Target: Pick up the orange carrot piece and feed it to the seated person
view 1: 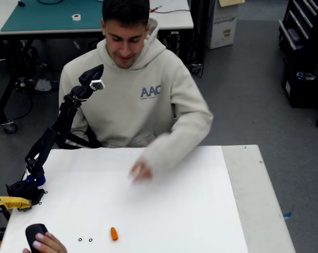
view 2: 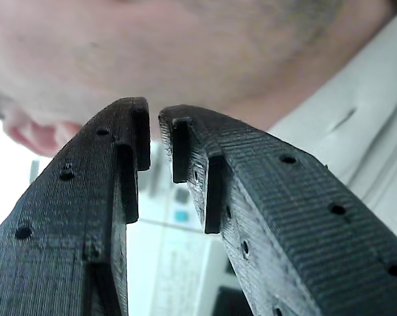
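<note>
Carrot (view 1: 114,233) lies on white table (view 1: 201,211), near front edge, far from gripper (view 1: 93,77). Gripper sits high by man's (view 1: 137,89) shoulder, fingers (view 2: 129,131) nearly shut, holding nothing. Best: open wide, go down slow, straight over carrot, keep clear of man's hand (view 1: 140,171).

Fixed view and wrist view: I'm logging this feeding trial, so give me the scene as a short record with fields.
carrot piece: orange carrot piece lies on the white table, near the front edge, untouched
gripper: gripper raised near the seated person's chin, nothing between the fingers
finger gap: narrow, nearly closed
person's hand: blurred hand over the table
other hand: a hand at the table's front left corner on a black object
task state: carrot not yet picked up
</note>
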{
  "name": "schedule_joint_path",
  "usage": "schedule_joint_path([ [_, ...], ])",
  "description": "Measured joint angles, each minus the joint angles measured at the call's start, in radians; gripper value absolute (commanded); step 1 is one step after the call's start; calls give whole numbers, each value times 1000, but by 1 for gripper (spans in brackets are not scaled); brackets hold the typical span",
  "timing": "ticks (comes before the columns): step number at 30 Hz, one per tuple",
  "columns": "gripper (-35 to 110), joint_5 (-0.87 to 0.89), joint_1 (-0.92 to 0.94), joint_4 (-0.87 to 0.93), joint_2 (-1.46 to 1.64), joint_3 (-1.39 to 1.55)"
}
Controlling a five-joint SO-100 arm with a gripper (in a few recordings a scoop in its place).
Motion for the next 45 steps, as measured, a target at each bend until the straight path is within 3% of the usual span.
schedule_joint_path([
  [25,-1,0,-71,0,-2,0],
  [40,-2,-8,-69,413,143,296],
  [45,-2,-104,-80,479,291,495],
])
